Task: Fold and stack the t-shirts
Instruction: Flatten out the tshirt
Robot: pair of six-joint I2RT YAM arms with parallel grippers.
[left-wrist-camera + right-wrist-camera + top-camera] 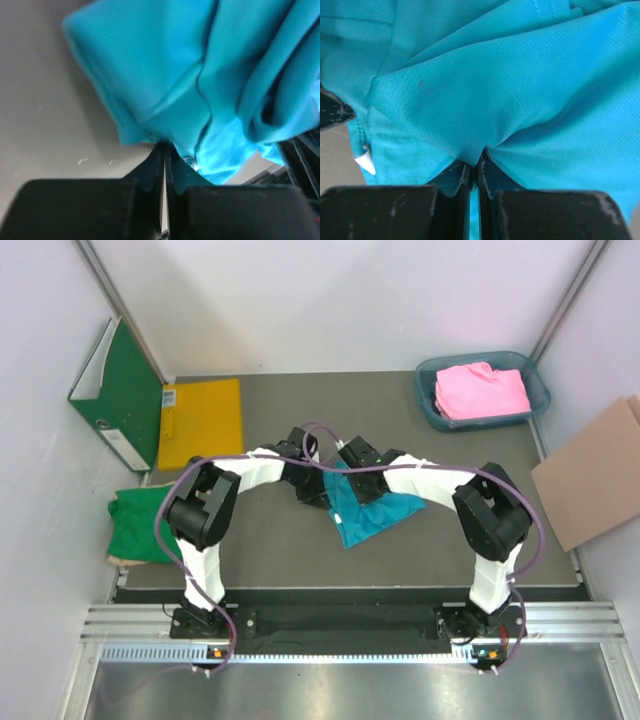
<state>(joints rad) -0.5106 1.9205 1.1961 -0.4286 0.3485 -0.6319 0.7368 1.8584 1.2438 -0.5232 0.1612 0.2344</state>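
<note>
While both arms reach in from the bottom of the overhead frame, their wrists meet near the centre.

Left gripper (pixel 164 150): jaws together, pinching a fold of the turquoise t-shirt (pixel 372 512). Right gripper (pixel 474 167): jaws together too, clamped on the same cloth.

Key relation: the two pinch points sit close beside each other at the shirt's upper-left end, and the bulk of the cloth trails away to the lower right, bunched, its long axis running roughly upper left to lower right. Neither arm is clearly nearer. Judgement: the next move calls for drawing the grips apart to spread the cloth (flat folding looks impossible as it lies).

Green t-shirt (pixel 140 525): crumpled at the left table edge, well apart.

Further back, upper left: yellow envelope (pixel 205 430) lying flat, green binder (pixel 125 395) leaning on the wall. Upper right: pink t-shirt (pixel 482 390) inside a blue bin (pixel 427 405).

Writing: a small white label on the envelope's corner and a white tag on the turquoise cloth are both unreadable. No brands seen.
</note>
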